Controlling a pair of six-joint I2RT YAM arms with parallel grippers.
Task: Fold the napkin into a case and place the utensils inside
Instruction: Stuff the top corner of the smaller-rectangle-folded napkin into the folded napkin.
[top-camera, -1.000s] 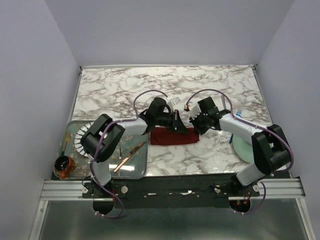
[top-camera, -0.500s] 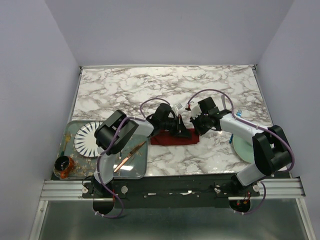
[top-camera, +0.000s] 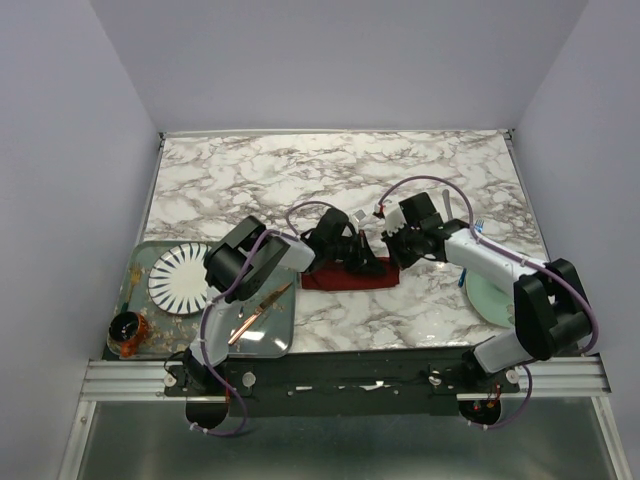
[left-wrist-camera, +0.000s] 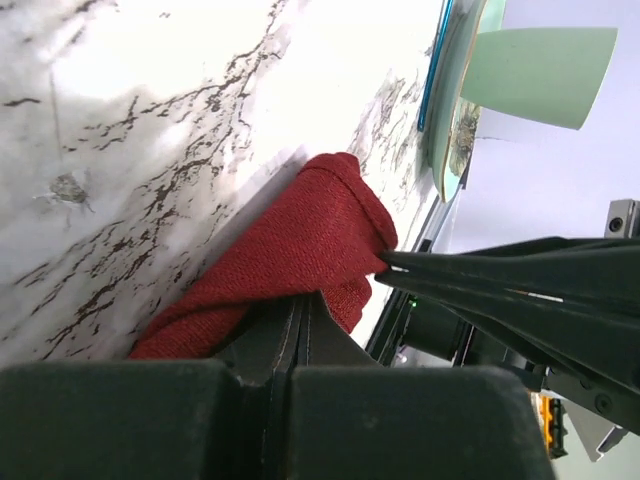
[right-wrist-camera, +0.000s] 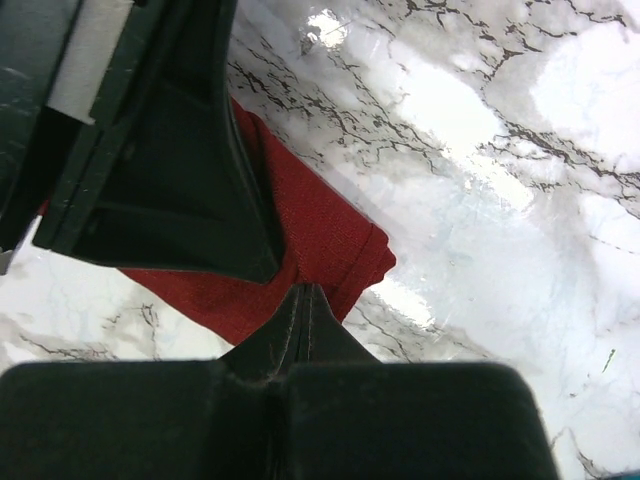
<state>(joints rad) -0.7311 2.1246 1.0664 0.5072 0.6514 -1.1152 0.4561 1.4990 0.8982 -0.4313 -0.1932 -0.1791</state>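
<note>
The dark red napkin lies on the marble table as a narrow folded strip, also seen in the left wrist view and the right wrist view. My left gripper is shut, its tip resting against the cloth near the strip's right end. My right gripper is shut too, its tip touching the cloth's folded end from the other side. The two tips nearly meet over the napkin. A blue-handled fork peeks out behind the right arm. The other utensil is hidden.
A grey tray at the near left holds a striped plate and a copper-coloured knife. A small dark jar stands at its corner. A pale green plate and a pale green cup sit at the right.
The left arm has moved down toward the napkin, its gripper still close to the right gripper. The right arm shifted only slightly. The napkin stayed in place.
</note>
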